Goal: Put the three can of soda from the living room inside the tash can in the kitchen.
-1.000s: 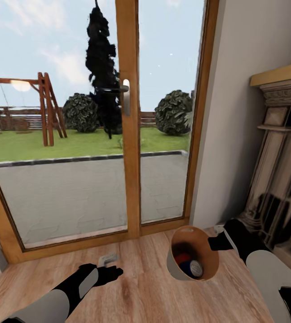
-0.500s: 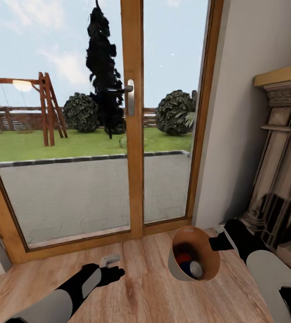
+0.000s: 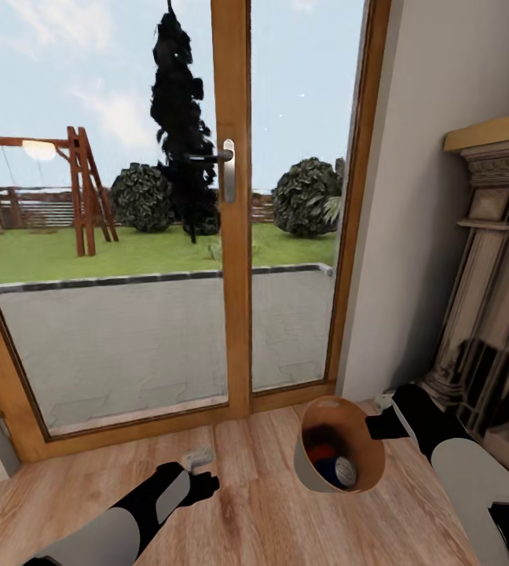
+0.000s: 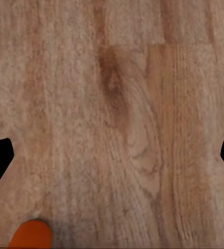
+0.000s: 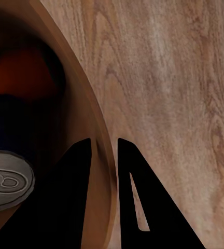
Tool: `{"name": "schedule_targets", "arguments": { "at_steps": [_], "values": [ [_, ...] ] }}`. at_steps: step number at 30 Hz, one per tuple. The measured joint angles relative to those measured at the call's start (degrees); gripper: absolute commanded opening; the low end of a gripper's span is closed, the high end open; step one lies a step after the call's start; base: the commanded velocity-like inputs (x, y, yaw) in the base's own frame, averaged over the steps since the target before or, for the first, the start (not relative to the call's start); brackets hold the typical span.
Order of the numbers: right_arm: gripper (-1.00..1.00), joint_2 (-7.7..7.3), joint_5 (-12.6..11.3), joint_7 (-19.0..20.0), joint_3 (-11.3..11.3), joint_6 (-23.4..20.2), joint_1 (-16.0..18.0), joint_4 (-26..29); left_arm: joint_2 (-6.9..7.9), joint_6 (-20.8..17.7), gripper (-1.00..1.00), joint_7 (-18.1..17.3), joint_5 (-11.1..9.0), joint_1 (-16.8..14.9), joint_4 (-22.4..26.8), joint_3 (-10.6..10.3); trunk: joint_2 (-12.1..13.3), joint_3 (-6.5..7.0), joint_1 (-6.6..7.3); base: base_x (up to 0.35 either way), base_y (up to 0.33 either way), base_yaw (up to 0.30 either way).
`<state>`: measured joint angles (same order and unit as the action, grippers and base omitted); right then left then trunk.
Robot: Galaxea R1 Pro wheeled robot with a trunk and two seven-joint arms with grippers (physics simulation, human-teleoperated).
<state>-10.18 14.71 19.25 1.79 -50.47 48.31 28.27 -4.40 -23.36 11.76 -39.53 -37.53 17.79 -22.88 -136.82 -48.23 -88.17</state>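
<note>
My right pincer (image 5: 104, 150) grips the tash can (image 3: 372, 472) rim, two cans (image 3: 335, 469) inside; left pincer (image 4: 112, 155), spread open, approaches the third can (image 4: 31, 234) at 7 o'clock.

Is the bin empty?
No, the head view shows cans lying inside the bin, one with its silver top facing up.

Matt grained wood floor (image 3: 270, 503), tan wood-look inside the tash can (image 3: 364, 448), silvery metal can top (image 5: 5, 179).
</note>
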Motion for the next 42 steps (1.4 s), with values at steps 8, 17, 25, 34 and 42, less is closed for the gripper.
{"name": "schedule_targets", "arguments": {
  "at_steps": [8, 17, 25, 34, 42],
  "values": [
    [-1.00, 0.14, -0.09, -0.11, -0.06, -0.21, 0.00, 0.00, -0.07, -0.60, 1.00, 1.25, -0.08, 0.00, -0.03, 0.27, 0.00, 0.00, 0.00, 0.000, 0.000, 0.000],
    [-1.00, 0.13, -0.18, -0.16, 0.03, -0.31, 0.08, 0.08, -0.08, -0.64, 1.00, 1.71, 0.02, 0.00, -0.12, 0.21, 0.00, 0.00, 0.00, 0.000, 0.000, 0.000],
    [-1.00, 0.09, -0.18, -0.12, 0.42, 0.80, -0.21, 0.09, -0.08, -0.64, 1.00, 2.93, 0.07, 0.00, -0.23, 0.20, 0.00, 0.00, 0.00, 0.000, 0.000, 0.000],
    [-1.00, 0.00, 0.01, -0.44, 0.47, 1.31, -0.40, -0.51, -0.02, -0.57, 1.00, 4.01, 0.13, 0.00, -0.29, 0.20, 0.00, 0.00, 0.00, 0.000, 0.000, 0.000],
    [-1.00, -0.46, 0.02, -0.87, 0.57, 2.19, -2.39, -0.46, -0.07, -0.54, 1.00, 4.14, 0.15, 0.02, -0.30, 0.20, -0.38, -0.18, -0.21, 0.000, 0.000, 0.000]
  ]
}}
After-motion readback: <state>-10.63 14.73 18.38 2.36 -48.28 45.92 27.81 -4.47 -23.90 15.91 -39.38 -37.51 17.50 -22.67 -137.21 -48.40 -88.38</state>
